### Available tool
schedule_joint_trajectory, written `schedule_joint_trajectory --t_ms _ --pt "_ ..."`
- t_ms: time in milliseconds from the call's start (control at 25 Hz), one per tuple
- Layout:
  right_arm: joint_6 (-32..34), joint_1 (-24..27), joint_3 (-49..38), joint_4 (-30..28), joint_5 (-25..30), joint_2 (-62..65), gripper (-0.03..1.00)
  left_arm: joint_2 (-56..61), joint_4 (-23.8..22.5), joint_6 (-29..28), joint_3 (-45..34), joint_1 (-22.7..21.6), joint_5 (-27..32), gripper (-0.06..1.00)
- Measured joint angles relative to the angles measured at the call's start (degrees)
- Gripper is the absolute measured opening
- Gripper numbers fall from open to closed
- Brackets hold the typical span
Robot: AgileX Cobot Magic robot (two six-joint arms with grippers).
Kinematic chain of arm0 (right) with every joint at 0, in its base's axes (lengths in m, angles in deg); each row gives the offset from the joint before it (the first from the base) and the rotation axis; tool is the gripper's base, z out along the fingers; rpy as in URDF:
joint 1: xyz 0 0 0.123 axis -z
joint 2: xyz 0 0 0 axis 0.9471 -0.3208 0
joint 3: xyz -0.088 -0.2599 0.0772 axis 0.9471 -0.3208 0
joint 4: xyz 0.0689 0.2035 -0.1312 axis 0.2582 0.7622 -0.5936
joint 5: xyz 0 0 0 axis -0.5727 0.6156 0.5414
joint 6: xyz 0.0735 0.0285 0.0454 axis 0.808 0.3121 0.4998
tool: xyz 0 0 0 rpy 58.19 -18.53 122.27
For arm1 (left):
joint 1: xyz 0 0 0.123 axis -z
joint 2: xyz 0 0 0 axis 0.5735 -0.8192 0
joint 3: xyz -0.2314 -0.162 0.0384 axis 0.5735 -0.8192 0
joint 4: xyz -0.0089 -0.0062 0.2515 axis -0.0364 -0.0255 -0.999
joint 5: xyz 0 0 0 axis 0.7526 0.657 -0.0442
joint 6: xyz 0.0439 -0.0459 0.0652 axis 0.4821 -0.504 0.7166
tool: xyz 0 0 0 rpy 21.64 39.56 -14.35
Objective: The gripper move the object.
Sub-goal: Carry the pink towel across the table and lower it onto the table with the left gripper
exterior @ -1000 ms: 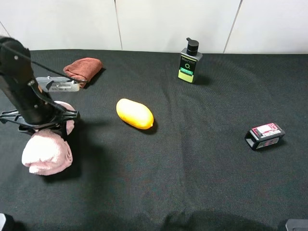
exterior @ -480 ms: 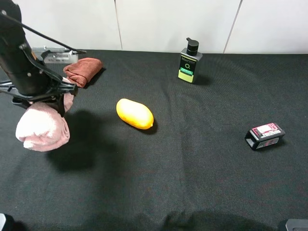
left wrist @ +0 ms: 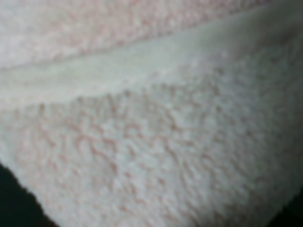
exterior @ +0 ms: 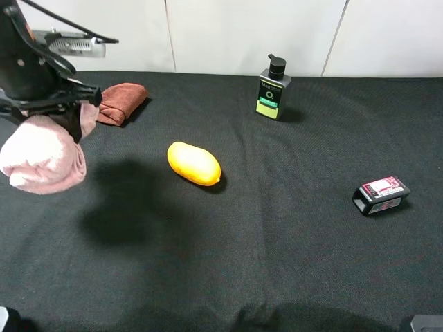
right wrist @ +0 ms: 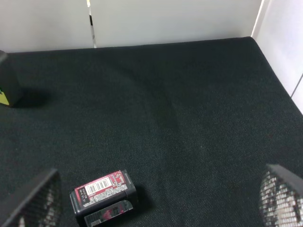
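Observation:
The pale pink fluffy rolled towel (exterior: 41, 155) hangs in the air at the far left of the exterior view, above the black table (exterior: 277, 235), with its shadow on the cloth below. My left gripper (exterior: 61, 114) is shut on the towel's middle from above. The grey labelled plate (exterior: 73, 45) shows on the arm. The towel's fluffy surface (left wrist: 151, 142) fills the left wrist view and hides the fingers. My right gripper (right wrist: 156, 208) is open and empty, its fingertips (right wrist: 33, 201) spread wide above the table's right side.
A reddish-brown folded cloth (exterior: 121, 100) lies at the back left, close to the held towel. A yellow oval object (exterior: 194, 163) lies mid-left. A black pump bottle (exterior: 273, 90) stands at the back. A black and red box (exterior: 381, 195) lies right, also in the right wrist view (right wrist: 104, 195).
My left gripper has lifted the pink towel off the table and carried it up and toward the back left. The right arm has not moved.

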Motion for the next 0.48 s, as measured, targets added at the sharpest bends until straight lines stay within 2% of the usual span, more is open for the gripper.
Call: schedule_joint_trajectory --t_ms 280,480 --pt "0.0 0.0 0.0 0.0 0.0 0.0 0.63 0.2 -0.1 2.6 7.0 0.0 6.5 0.53" --pt "0.0 0.0 0.0 0.0 0.0 0.0 0.63 0.2 -0.1 3.6 11.3 0.0 6.6 0.53"
